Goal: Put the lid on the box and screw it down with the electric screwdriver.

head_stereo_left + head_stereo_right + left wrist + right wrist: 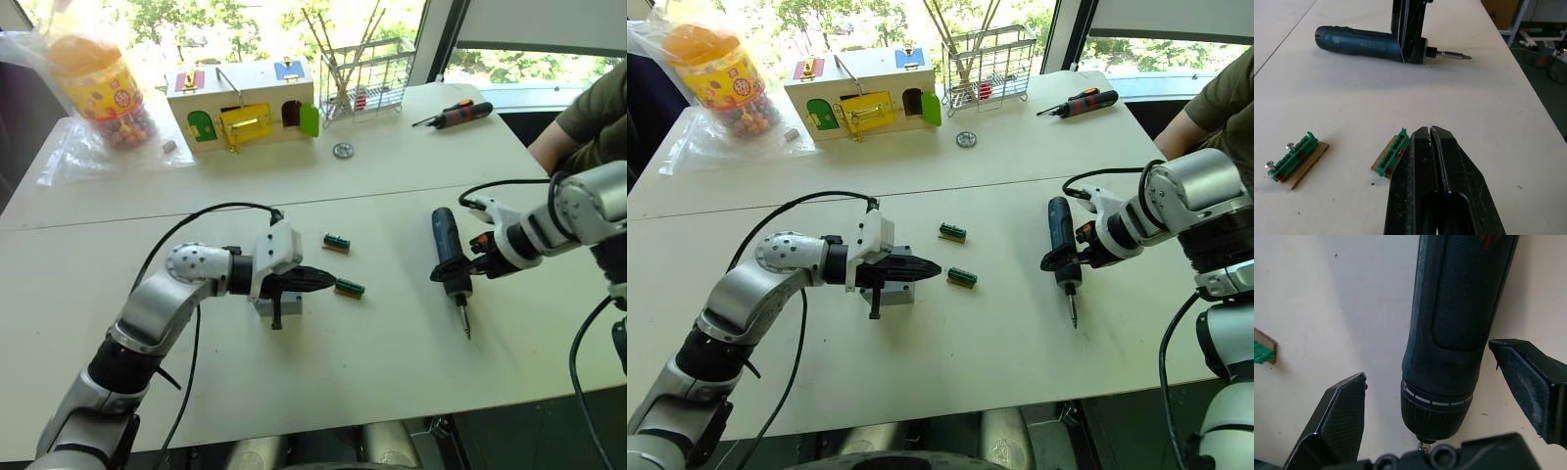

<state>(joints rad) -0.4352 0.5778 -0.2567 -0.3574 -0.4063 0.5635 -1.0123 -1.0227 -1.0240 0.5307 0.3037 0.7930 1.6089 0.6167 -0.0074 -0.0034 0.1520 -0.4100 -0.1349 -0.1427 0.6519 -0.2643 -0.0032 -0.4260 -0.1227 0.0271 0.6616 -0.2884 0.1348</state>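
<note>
On the white table [372,372], the left gripper [921,267] is seen with its two black fingers pressed together, nothing held between them, their tips pointing toward a small green terminal strip on a brown card [961,277]. Beneath that gripper a small grey square plastic box [890,292] is partly seen from the head views, most of it hidden by the wrist; whether the lid sits on it cannot be told. A second green strip [952,232] lies a little farther back. To the right, the long dark blue-black cylindrical electric screwdriver [450,251] lies flat on the table, its thin metal bit directed toward the near edge. The right gripper [474,262] is held at the tool's chuck end with its jaws spread, one finger on each side of the body and neither clearly touching it, as the right wrist view shows. The left wrist view shows screws standing on the farther strip.
</note>
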